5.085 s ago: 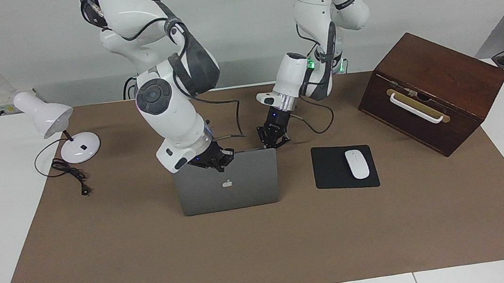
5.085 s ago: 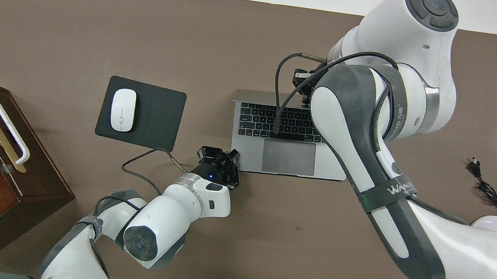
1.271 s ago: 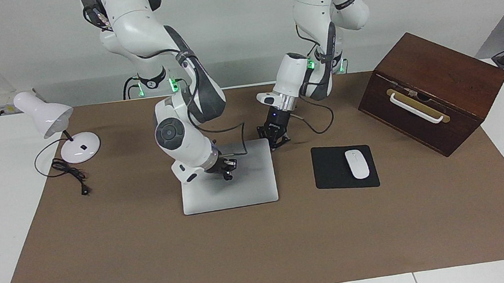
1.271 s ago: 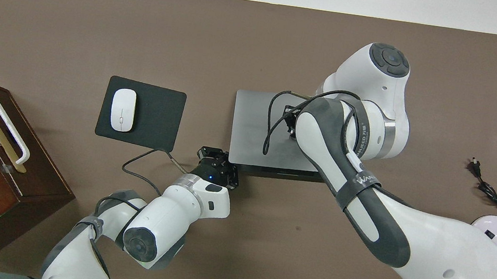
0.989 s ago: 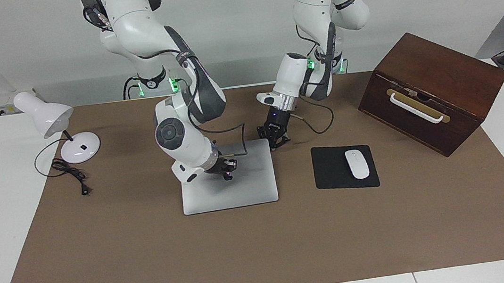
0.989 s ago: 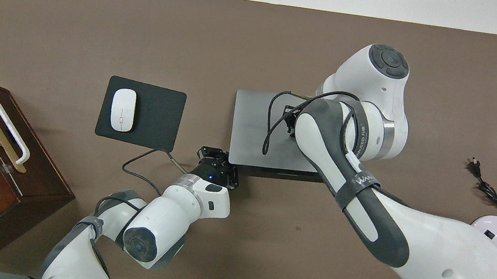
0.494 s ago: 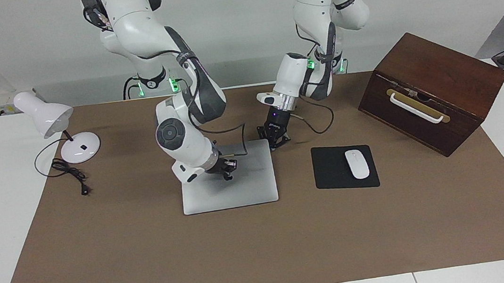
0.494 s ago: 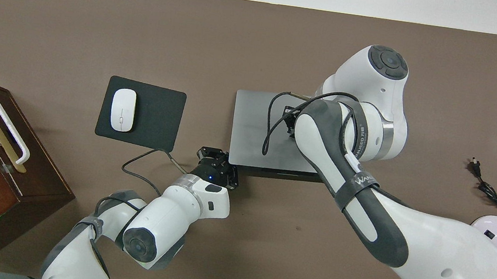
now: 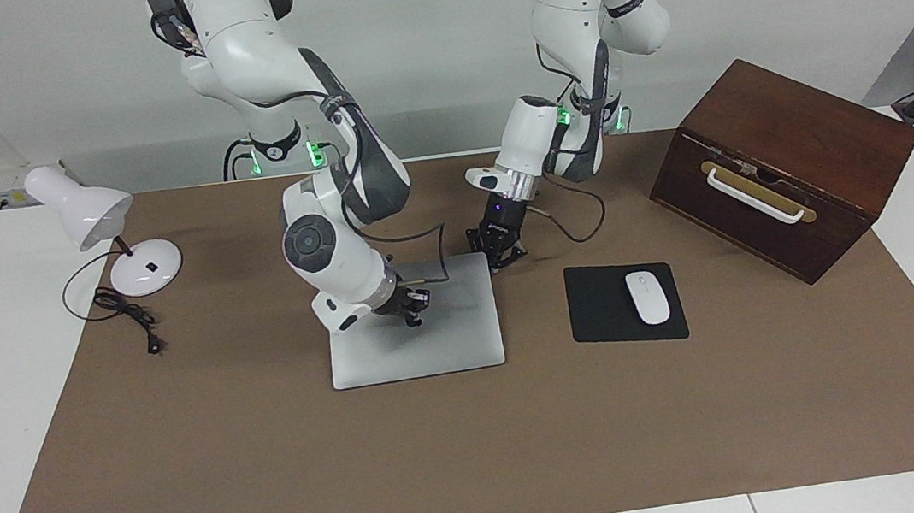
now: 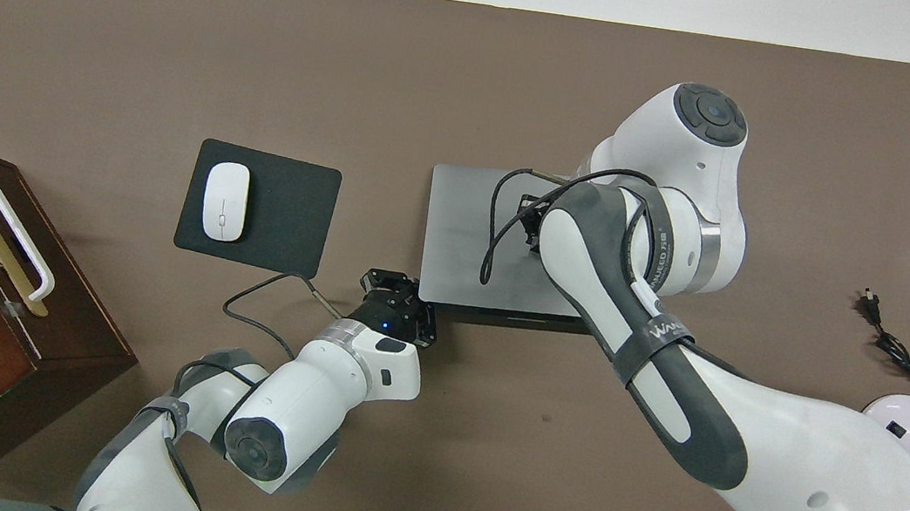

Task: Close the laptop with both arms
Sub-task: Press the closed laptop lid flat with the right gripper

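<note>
Right now the table [image 9: 191,493] carries a brown mat, and toward the left arm's end a wooden box [image 9: 782,168] stands. Lying nearly shut mid-mat is the laptop [image 9: 449,339], beside a mouse pad [image 9: 601,309] with a mouse [image 9: 648,297]. A lamp [image 9: 87,217] sits toward the right arm's end. On the laptop's lid is the right gripper [image 9: 409,305], fingers pressed together. At the laptop corner nearest the robots' side is the left gripper [image 9: 500,253], also pressed together, holding nothing.
</note>
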Robot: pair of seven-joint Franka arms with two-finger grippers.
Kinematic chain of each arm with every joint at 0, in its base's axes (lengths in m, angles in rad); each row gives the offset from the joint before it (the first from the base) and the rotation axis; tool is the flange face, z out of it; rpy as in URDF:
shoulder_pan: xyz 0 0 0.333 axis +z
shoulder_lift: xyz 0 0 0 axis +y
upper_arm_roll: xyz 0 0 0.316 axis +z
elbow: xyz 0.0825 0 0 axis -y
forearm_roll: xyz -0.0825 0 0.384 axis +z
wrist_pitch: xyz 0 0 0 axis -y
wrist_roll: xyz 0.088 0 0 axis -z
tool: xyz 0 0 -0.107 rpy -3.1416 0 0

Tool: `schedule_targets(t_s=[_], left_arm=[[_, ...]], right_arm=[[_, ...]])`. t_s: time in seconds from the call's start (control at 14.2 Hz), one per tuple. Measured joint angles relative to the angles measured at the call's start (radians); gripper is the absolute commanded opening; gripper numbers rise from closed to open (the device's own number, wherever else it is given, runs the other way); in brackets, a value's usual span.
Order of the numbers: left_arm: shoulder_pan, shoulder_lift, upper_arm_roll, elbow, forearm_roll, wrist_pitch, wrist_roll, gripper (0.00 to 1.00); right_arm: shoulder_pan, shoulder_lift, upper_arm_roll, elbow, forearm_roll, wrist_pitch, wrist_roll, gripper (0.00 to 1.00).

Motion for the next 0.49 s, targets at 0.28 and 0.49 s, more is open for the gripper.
schedule_targets(t_s=[0.28,0.49], left_arm=[[0.0,0.0,0.0,0.0,0.0,0.0,0.0,0.0],[0.0,0.0,0.0,0.0,0.0,0.0,-0.002,0.0]], right_arm=[[0.0,-0.009,-0.001,0.006,0.0,-0.013,0.0,0.0],[-0.007,-0.025,-0.002,0.009,0.0,-0.037,0.0,0.0]])
